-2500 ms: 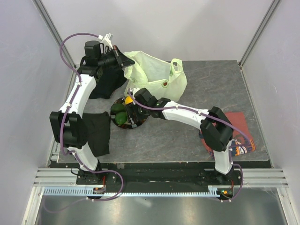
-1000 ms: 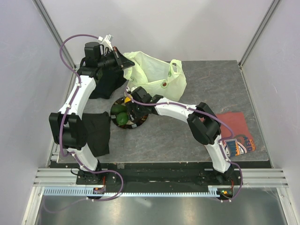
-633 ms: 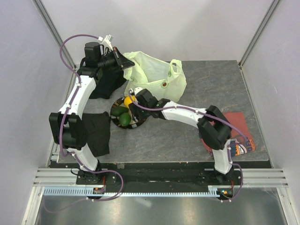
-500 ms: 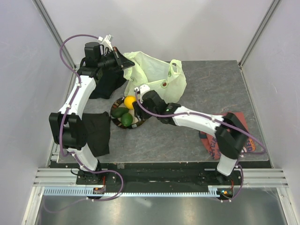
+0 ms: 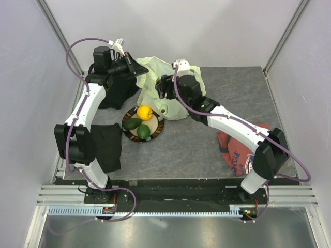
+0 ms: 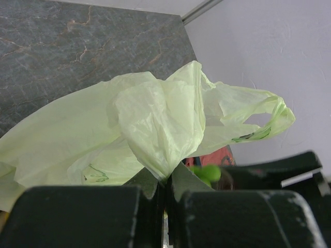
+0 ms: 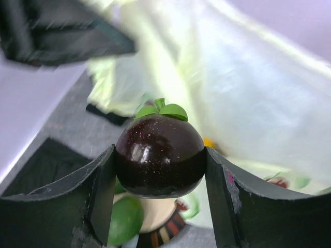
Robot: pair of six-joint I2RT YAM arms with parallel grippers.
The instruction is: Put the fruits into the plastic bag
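Quick status from us: our left gripper has its fingers pressed together on a fold of the plastic bag. It pinches the thin pale green film at the bag's 10 o'clock corner in the top view, and the bag bunches up toward that pinch.

Our right gripper is clamped on a dark fruit, glossy with little green leaves on top, one finger on each side. It holds the fruit in the air over the bag, toward the bag's 9 o'clock side.

The other fruits sit on the dark plate, just beside the bag at its 7 o'clock. We see a lemon at the plate's 12 o'clock and two green fruits at 8 and 6 o'clock.

Black cloths lie at the plate's 9 and 11 o'clock. A red shirt lies crumpled well away at the plate's 4 o'clock, beside our right arm.
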